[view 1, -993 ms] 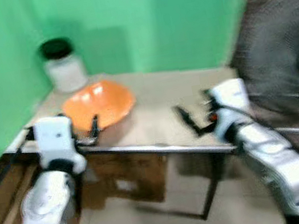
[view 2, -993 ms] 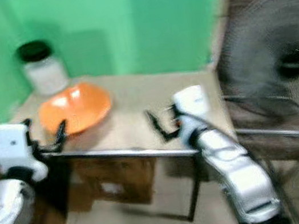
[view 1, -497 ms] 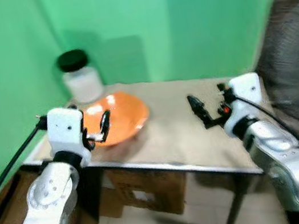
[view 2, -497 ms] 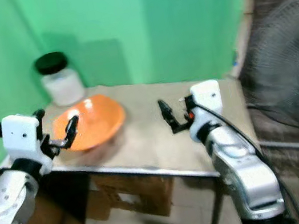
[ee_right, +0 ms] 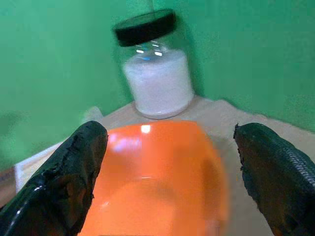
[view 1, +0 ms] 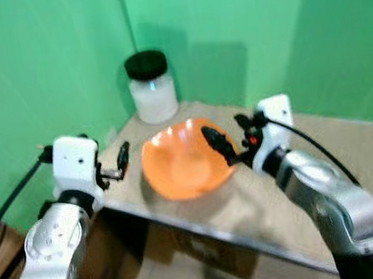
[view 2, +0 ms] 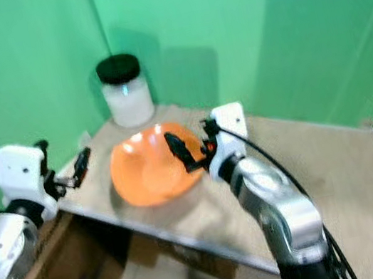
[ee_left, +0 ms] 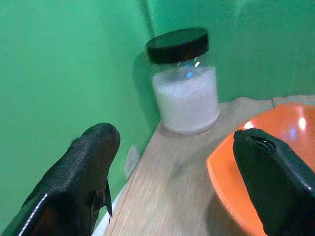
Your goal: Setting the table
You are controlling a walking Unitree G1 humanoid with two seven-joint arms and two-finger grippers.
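At frame centre, a round orange plastic bowl (view 1: 181, 160) is flanked by the spread-fingered, empty left gripper (view 1: 121, 162) and right gripper (view 1: 223, 149)

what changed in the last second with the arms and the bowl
The right gripper has come in to the orange bowl's right rim, fingers open; earlier it hung apart. The left gripper stays open just left of it. Nothing is gripped. The bowl and jar stay on the table; the camera shifted.
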